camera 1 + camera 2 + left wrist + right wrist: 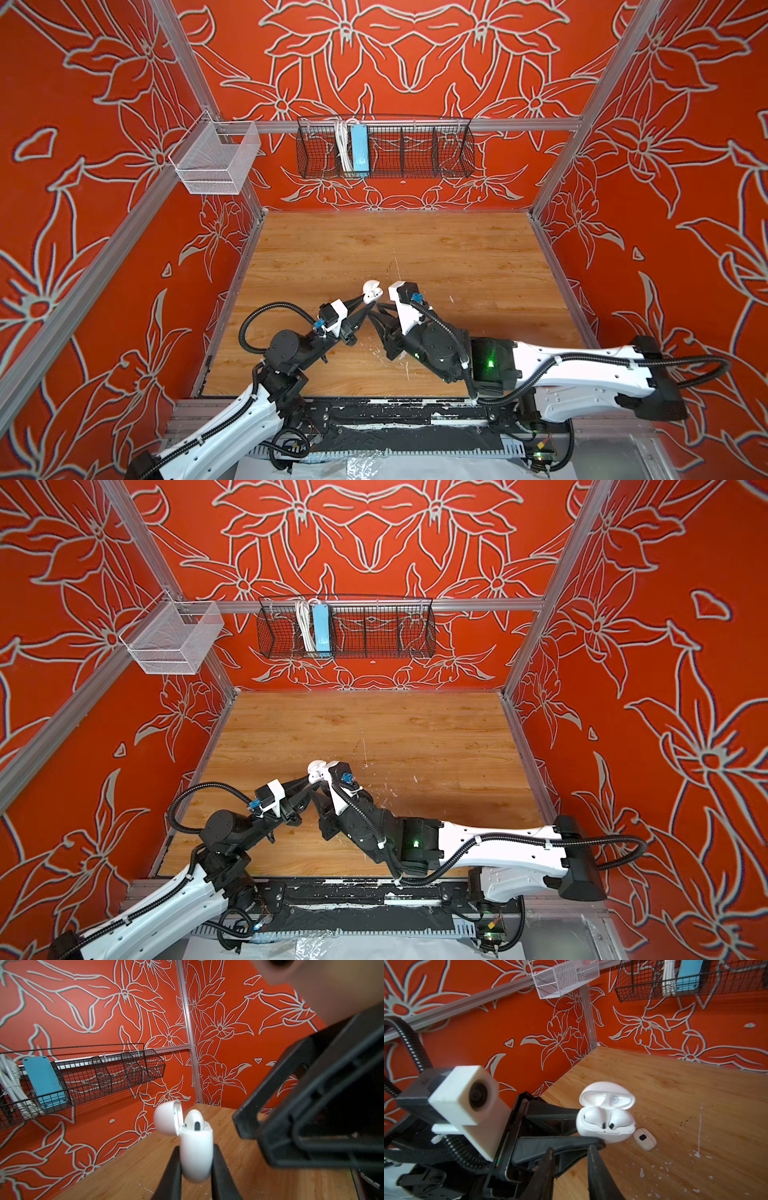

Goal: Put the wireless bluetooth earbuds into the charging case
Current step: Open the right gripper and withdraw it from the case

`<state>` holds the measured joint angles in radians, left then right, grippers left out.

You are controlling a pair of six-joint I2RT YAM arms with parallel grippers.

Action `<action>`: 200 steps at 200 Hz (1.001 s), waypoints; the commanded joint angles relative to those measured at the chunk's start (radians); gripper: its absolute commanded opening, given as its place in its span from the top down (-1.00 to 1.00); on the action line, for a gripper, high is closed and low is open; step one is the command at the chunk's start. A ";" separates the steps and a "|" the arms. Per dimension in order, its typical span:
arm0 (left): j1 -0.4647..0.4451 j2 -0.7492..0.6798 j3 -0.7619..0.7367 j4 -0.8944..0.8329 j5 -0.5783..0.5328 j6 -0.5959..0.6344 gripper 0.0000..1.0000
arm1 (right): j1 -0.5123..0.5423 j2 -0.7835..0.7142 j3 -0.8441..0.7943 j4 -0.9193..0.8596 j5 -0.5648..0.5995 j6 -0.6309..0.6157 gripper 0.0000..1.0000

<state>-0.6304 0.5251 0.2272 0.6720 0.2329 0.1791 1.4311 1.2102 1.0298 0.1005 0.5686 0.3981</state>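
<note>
The white charging case [606,1134] is held off the wooden table, its lid [607,1096] hinged open. My left gripper [196,1152] is shut on the case's body, one black finger on each side. Both wireless bluetooth earbuds sit in the case's wells, one [593,1115] beside the other [620,1119]; in the left wrist view only one earbud [194,1119] shows above the rim. In both top views the case [372,291] [315,771] is near the table's middle. My right gripper [571,1152] hangs just below and in front of the case, slightly open with nothing between its fingers.
A small white oval piece with a dark spot [644,1139] lies on the table [457,249] close to the case. White flecks are scattered on the wood. A black wire basket [384,149] hangs on the back wall and a white mesh basket [216,158] on the left wall.
</note>
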 commanded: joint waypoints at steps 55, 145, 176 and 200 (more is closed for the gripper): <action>-0.005 0.054 0.097 -0.116 0.416 0.076 1.00 | -0.243 -0.188 0.112 -0.341 -0.130 -0.024 0.42; -0.005 0.130 0.166 -0.217 0.429 0.135 1.00 | -0.282 0.007 0.168 -0.405 -0.435 -0.014 0.42; -0.005 0.107 0.167 -0.235 0.325 0.136 1.00 | -0.282 0.000 0.147 -0.436 -0.487 0.035 0.43; -0.005 0.090 0.162 -0.229 0.268 0.130 1.00 | -0.282 -0.011 0.114 -0.447 -0.511 0.083 0.43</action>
<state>-0.6304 0.6437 0.3664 0.3988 0.5907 0.2955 1.1481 1.2175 1.1801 -0.2806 0.1230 0.4137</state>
